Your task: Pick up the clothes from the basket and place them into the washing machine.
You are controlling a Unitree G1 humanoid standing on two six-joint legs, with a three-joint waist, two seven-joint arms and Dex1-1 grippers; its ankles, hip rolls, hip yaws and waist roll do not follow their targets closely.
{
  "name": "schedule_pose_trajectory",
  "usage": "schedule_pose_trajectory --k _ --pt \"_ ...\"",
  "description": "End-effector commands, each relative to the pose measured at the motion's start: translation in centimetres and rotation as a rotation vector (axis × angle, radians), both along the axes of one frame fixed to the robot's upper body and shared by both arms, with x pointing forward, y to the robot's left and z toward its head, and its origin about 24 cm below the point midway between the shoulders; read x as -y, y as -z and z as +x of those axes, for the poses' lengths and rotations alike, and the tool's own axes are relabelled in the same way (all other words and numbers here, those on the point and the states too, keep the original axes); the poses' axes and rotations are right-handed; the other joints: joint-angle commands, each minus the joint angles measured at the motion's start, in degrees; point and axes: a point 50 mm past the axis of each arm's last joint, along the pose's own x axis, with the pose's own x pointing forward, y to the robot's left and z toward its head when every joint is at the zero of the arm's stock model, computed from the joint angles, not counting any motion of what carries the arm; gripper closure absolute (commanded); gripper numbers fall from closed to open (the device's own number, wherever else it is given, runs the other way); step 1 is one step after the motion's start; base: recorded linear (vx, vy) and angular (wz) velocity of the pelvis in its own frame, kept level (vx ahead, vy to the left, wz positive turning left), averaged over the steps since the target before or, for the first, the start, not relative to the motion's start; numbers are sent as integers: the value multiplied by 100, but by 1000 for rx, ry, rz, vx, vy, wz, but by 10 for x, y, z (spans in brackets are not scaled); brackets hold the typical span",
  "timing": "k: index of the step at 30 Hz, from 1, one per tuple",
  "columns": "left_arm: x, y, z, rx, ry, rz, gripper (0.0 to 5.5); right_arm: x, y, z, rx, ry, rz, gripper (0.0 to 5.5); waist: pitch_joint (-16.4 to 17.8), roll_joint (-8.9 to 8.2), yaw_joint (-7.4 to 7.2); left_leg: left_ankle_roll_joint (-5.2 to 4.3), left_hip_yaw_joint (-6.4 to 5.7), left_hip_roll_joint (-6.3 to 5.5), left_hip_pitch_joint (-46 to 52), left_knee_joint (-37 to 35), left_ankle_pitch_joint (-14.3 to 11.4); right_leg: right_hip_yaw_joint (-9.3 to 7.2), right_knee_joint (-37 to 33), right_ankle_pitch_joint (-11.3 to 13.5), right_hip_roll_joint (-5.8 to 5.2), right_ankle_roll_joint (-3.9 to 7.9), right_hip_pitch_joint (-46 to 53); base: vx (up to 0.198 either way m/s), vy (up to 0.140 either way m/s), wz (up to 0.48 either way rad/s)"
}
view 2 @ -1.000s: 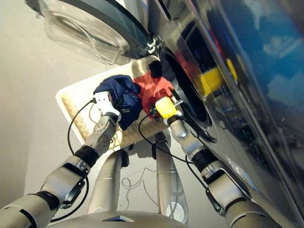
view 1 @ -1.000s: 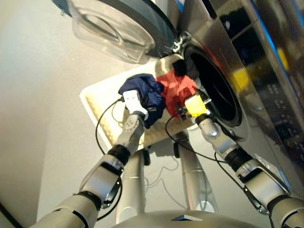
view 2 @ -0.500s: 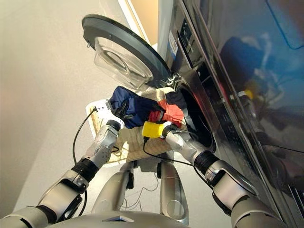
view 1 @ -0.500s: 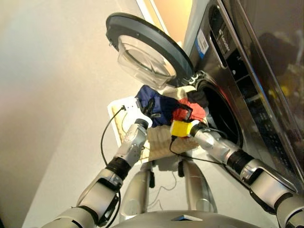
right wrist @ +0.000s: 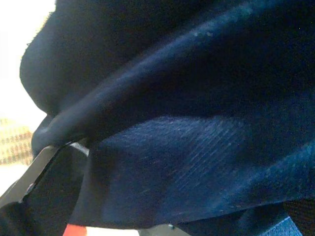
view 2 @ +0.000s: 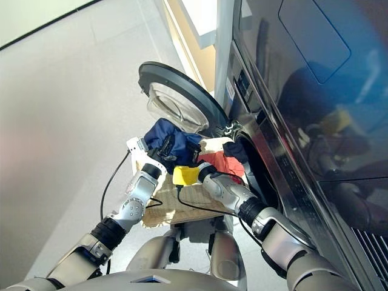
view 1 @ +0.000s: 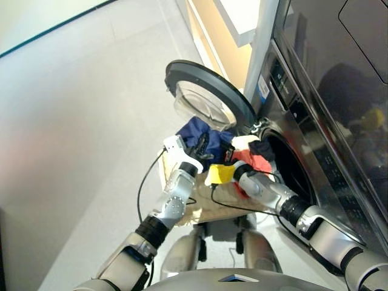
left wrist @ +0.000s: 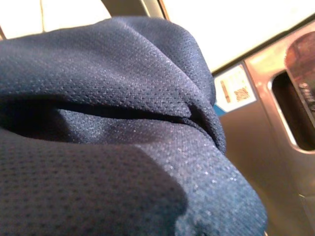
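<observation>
Head views: navy garment [view 1: 203, 138] bunched up above the basket [view 2: 182, 203], beside the open washing machine [view 1: 291, 173]; left gripper [view 1: 197, 148] pinches it, looks soft, light, droopy, so grab it mid-bunch. Red garment [view 1: 257, 162] and black garment [view 2: 235, 149] lie by the drum hole.

Left wrist: navy mesh fills the view.

Right wrist: dark cloth hides the right gripper [view 2: 203, 163]; can't tell its state.

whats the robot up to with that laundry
The robot is lifting the navy blue garment off the basket with its left gripper. Its right gripper is pressed in beside it. The coral-red and black garments lie at the washing machine opening, door open.
</observation>
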Motion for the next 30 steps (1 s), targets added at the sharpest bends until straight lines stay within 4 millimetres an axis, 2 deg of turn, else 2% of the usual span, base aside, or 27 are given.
schedule_pose_trajectory --k 1,2,10,11,12,13,17,21,24,28,30 --pt "18 -22 -3 94 90 -66 550 -27 -24 12 86 -24 97 308 -221 -279 120 -105 -9 -438 -33 -113 167 30 -2 -84 -78 494 274 0 0 0" --pt "19 -20 -3 89 93 -62 550 -28 -24 13 92 -17 97 544 -235 -276 123 -104 -14 -441 -24 -113 166 33 -3 -88 -72 491 284 0 0 0" --pt "16 -15 -6 69 92 -45 550 -21 -28 17 97 46 162 550 -290 -317 139 -92 -18 -418 28 -113 144 18 13 -128 -47 485 339 0 0 0" --pt "15 -13 -6 64 88 -41 511 -20 -28 16 96 53 165 550 -297 -329 139 -93 -22 -412 28 -113 141 14 13 -131 -44 485 344 0 0 0" --pt "15 -13 -6 63 86 -37 343 -17 -26 16 90 66 168 550 -305 -340 142 -92 -24 -410 26 -113 140 12 14 -136 -43 485 344 0 0 0" --pt "13 -12 -6 59 78 -37 0 -15 -25 16 87 81 175 550 -312 -352 145 -93 -22 -405 28 -113 137 3 15 -135 -44 487 344 0 0 0" --pt "1 -6 -4 34 22 -35 0 -1 -23 16 81 162 228 550 -336 -413 151 -84 -42 -395 44 -113 133 -17 21 -143 -35 487 360 0 0 0" --pt "-19 -1 -2 13 -85 -45 0 12 -22 15 73 258 323 550 -335 -492 159 -74 -61 -390 48 -113 130 -36 26 -149 -27 483 368 0 0 0" --pt "-43 2 1 21 -209 28 0 23 -16 12 34 355 418 550 -306 -548 184 -63 -68 -382 42 -113 133 -46 45 -157 -25 483 356 0 0 0" --pt "-87 18 1 -42 -442 133 0 38 -6 7 -39 488 553 550 -293 -619 210 -53 -87 -367 38 -113 133 -72 90 -193 -24 466 338 0 0 0" --pt "-103 29 -1 -87 -526 196 0 45 0 6 -81 564 635 550 -255 -648 221 -40 -100 -366 14 -113 139 -80 131 -204 -23 454 301 0 0 0"
